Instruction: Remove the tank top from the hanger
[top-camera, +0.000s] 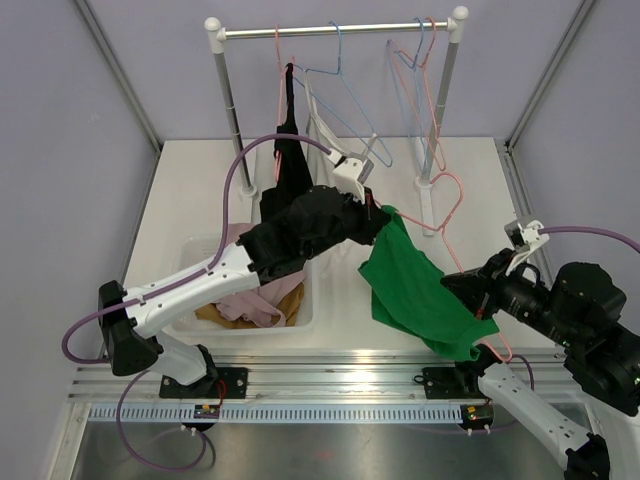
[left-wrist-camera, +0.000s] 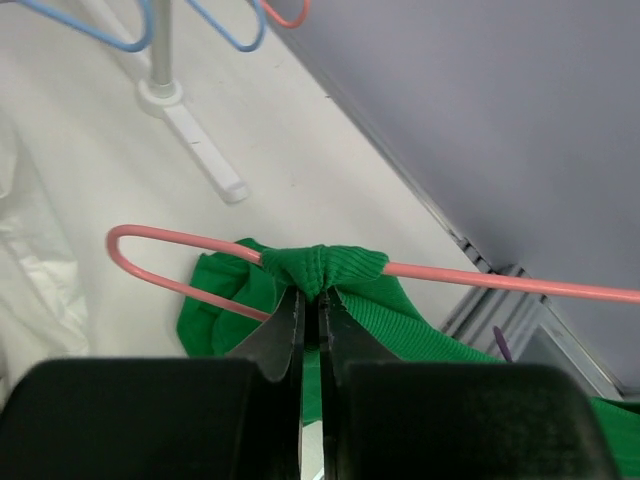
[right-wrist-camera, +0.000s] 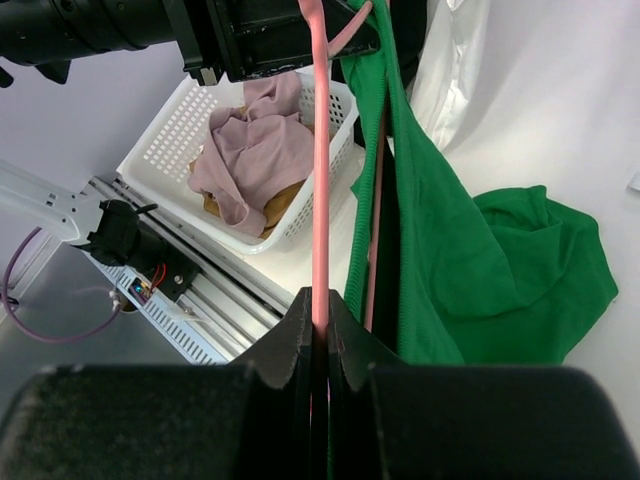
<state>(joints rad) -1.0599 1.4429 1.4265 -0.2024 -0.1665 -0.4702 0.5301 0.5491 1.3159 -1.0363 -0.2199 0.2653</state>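
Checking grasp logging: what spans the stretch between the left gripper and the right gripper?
The pink hanger held by the right gripper bridges it, carrying the green tank top whose strap the left gripper pinches; the right wrist view shows it.

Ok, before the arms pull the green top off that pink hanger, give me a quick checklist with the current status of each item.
1. Right end effector shut on the thin pink wire hanger: ok.
2. Left end effector pinching the green ribbed tank top at its strap: ok.
3. Strap clear of the hanger wire: not ok, it is bunched around it.
4. Second strap off the hanger: cannot tell.
5. Tank top apart from the white slotted plastic basket: ok.
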